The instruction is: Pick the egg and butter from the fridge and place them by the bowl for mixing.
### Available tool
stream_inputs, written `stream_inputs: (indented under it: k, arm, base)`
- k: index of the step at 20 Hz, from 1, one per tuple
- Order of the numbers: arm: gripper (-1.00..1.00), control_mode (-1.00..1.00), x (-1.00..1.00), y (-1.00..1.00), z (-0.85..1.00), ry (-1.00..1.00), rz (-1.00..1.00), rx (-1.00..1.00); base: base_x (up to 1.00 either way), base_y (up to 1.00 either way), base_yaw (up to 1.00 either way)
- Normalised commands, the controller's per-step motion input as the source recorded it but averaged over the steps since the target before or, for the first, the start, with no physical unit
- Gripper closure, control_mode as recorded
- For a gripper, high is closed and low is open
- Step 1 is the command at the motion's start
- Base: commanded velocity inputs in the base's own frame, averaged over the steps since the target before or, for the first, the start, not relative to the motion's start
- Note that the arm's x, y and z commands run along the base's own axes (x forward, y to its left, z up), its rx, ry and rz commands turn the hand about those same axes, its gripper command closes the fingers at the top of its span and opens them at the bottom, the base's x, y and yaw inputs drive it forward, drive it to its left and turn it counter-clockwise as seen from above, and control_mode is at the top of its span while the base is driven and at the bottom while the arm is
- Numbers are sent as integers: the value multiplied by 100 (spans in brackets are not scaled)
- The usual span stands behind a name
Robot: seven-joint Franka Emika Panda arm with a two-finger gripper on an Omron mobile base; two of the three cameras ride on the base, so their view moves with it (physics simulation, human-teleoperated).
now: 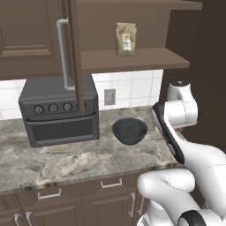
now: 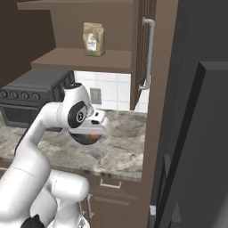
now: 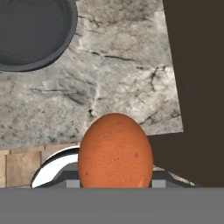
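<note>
Sitting in the tool [image 3: 115,181], the egg [image 3: 115,151] is filling the lower middle of the hand view, with the fingers closed against its flanks; in the right base view a glimpse of orange is showing under the white hand. It is hanging above the marbled worktop [image 3: 109,78], and the bowl [image 3: 30,33] is lying ahead and to one side of the tool, near but apart. The egg is likely handling as light, smooth, rounded and brittle, so a gentle squeeze across its widest girth looks safest, and it may roll once set down. Beyond the bowl, the dark oven [image 1: 59,117] is standing on the same worktop.
</note>
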Motion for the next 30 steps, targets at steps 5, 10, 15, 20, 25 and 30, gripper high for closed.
stream_inputs:
  k: [5,10,15,20,25,30]
  arm:
    - [100,-100,39,-26,-13,0,0,0]
    - [100,-100,86,-16,-29,3,0,3]
    - [100,-100,81,-5,-36,5,0,3]
    - [100,-100,37,-13,-41,2,0,0]
    - [100,-100,16,-20,-50,0,0,6]
    - [100,-100,20,-6,-33,0,1,9]
  base:
    - [0,0,0]
    - [0,0,0]
    - [0,0,0]
    - [0,0,0]
    - [0,0,0]
    - [0,0,0]
